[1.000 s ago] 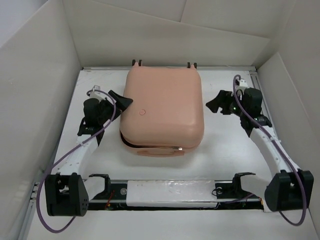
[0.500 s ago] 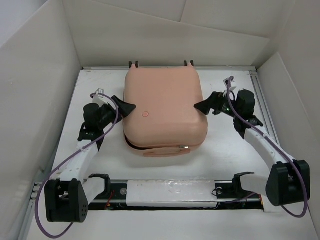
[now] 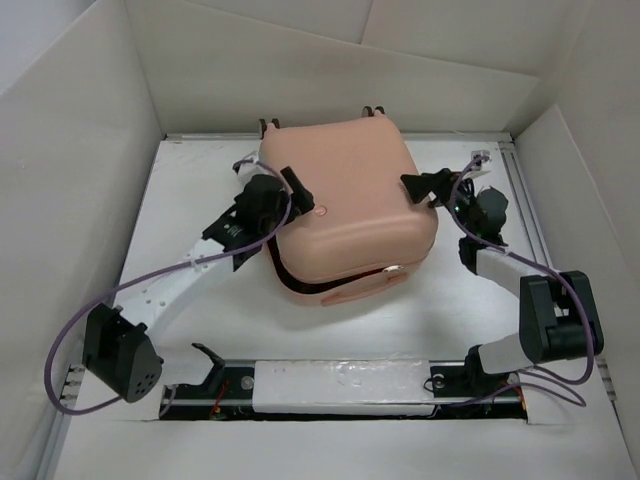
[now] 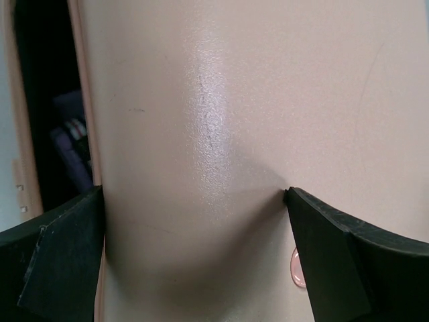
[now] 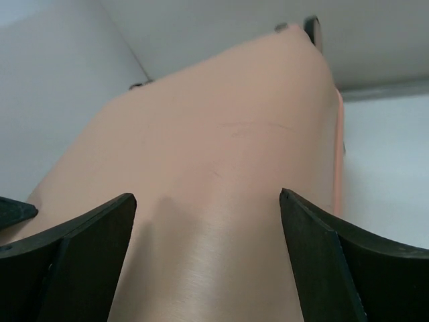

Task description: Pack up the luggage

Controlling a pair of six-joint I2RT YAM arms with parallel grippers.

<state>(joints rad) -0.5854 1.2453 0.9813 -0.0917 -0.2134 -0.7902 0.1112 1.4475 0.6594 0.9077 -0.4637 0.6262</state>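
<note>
The luggage lies skewed mid-surface toward the far edge, squarely between the two arms, with the left arm holding its jaws apart against the left flank and the right arm holding its jaws apart at the right flank, equally near.

One luggage — left arm, right arm — left tool, right tool: two each.

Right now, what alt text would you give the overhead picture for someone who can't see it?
A peach-pink suitcase lies on a white table, its lid slightly ajar at the near edge. A robot's left gripper and right gripper, both open, are at its two sides.
</note>
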